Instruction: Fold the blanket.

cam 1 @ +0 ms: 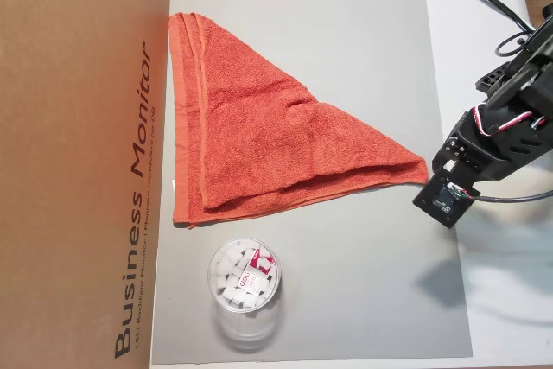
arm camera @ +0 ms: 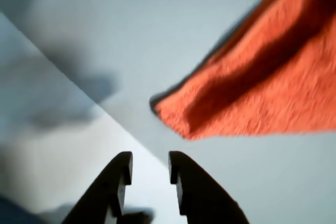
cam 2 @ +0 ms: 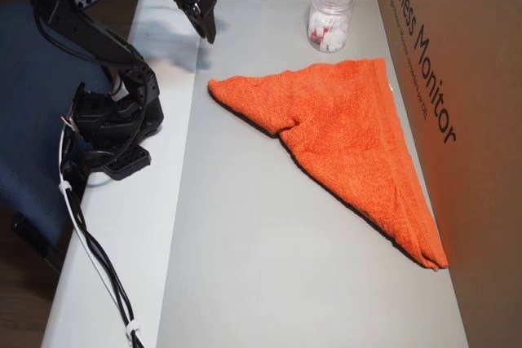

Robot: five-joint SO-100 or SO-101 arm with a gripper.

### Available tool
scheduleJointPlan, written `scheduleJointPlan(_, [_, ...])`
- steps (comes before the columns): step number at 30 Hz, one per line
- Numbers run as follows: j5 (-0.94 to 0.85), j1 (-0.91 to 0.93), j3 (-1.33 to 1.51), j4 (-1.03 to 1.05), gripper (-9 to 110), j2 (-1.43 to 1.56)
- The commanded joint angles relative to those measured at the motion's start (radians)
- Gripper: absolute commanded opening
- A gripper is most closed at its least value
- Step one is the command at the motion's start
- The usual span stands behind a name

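Grey mat: carries the blanket, already folded once into a triangle, so judged partly done; a further fold may remain. Cardboard box flanks the mat. Clear tub stands near the blanket. Gripper: empty, jaws slightly parted beside the blanket's tip, a gap only the wrist view shows.

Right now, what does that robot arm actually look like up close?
The arm is built from chunky black plastic segments, with thin red, white and black wires looping between joints. Black cables trail from its base along the table edge, bundled by a white tie. The pincer has two dark, curved, tapering fingers. In an overhead view a small circuit board shows at the wrist.
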Motion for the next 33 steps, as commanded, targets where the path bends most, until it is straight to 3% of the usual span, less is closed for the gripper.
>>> scheduleJointPlan(1, [0.166,-0.002,-0.051,0.071,6,0.031])
scheduleJointPlan(10, [0.821,-0.002,-0.061,0.11,6,0.031])
scheduleJointPlan(17, [1.117,0.048,-0.044,0.114,7,0.017])
scheduleJointPlan(25, [1.18,0.146,0.025,0.11,13,0.014])
scheduleJointPlan(33, [1.094,0.167,0.095,0.031,14,0.014])
